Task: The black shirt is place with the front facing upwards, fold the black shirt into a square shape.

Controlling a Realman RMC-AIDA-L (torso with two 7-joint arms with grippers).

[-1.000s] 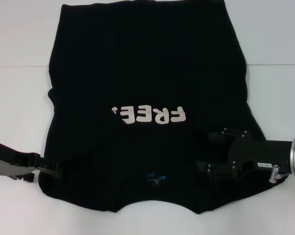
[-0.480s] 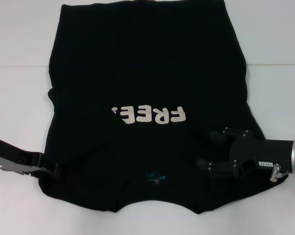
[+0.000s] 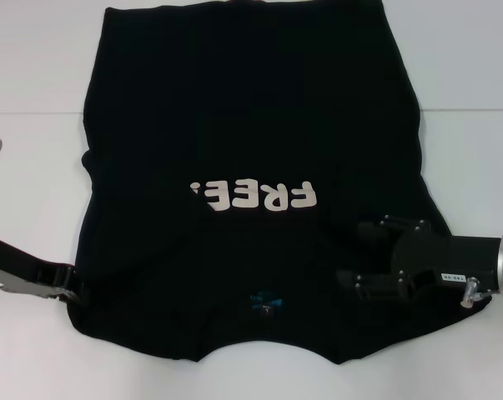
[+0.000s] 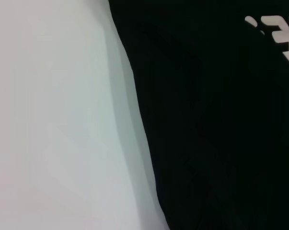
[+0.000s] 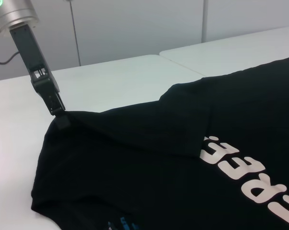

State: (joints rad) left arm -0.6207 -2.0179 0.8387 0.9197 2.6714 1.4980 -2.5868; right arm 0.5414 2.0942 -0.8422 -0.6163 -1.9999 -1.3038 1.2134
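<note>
The black shirt (image 3: pixel 251 125) lies flat on the white table (image 3: pixel 34 167), its white "FREE!" lettering (image 3: pixel 255 197) facing up and its blue neck label (image 3: pixel 266 300) near me. Both sleeves look tucked in, so the outline is roughly rectangular. My left gripper (image 3: pixel 74 289) sits low at the shirt's near left edge, touching the hem; the right wrist view shows the left gripper (image 5: pixel 61 119) at the cloth's raised corner. My right gripper (image 3: pixel 355 255) stands open over the shirt's near right part, nothing between its fingers. The left wrist view shows only the shirt (image 4: pixel 216 134) edge beside bare table.
White tabletop surrounds the shirt on both sides, with a seam line (image 3: pixel 34 111) running across it. In the right wrist view a pale wall (image 5: pixel 134 24) rises behind the table.
My left gripper has moved only slightly at the shirt's edge. The shirt's outline and the right gripper have barely moved.
</note>
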